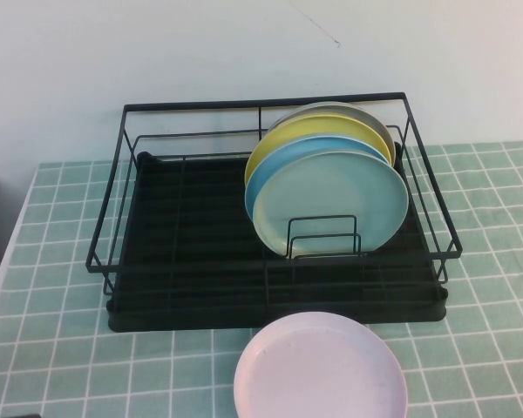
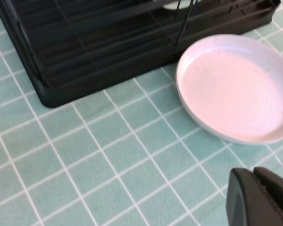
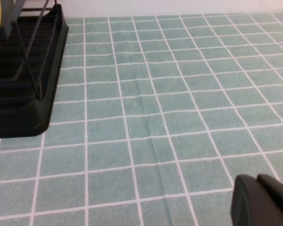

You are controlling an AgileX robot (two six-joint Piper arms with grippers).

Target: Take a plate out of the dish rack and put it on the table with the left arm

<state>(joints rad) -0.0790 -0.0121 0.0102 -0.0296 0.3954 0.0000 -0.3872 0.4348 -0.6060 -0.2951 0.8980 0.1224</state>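
Pink plate (image 1: 321, 367) is set flat on the counter (image 1: 52, 348), at 6 o'clock of the rack (image 1: 200, 235). Left tool (image 2: 259, 197) is pressed together, nothing gripped, so it looks released; right tool (image 3: 262, 200) is parked, can't tell.

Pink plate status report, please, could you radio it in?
Left pincer shut, empty, beside the plate. Right pincer over bare table. Plate flat before dish rack. Nothing obstructing.

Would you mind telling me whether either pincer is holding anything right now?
Nothing is held. The left pincer is shut beside the plate, off it; the right pincer is over bare table.
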